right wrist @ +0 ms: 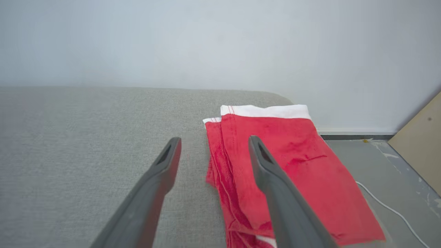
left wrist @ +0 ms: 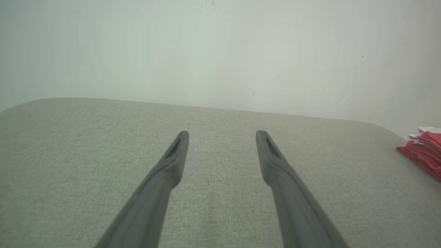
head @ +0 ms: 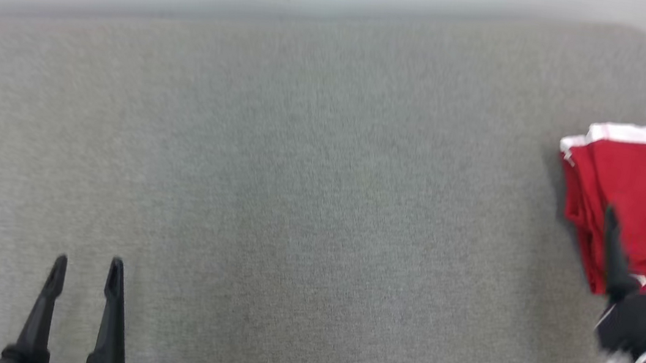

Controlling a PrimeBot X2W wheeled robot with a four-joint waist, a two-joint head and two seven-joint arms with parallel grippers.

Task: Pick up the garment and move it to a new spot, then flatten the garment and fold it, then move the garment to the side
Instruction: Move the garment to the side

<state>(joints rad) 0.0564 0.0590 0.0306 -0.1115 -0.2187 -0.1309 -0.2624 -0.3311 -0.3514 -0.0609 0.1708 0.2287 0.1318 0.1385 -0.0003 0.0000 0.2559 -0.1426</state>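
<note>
Left pincer [head: 89, 262]: fingers spread, nothing between them, above bare grey counter [head: 320, 206]. Right pincer [head: 637, 212]: fingers apart, empty, over the near part of the garment [head: 639, 165]; contact cannot be told. Garment: red with a white band, folded flat, under and beyond the right pincer's tips, well to the right of the left pincer. Pale wall [right wrist: 220, 41] beyond.

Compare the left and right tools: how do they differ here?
The left tool is over bare grey surface; the right tool is above the folded red garment. The left tool is at the head view's lower left, the right tool at its right edge. Both are open, holding nothing.
</note>
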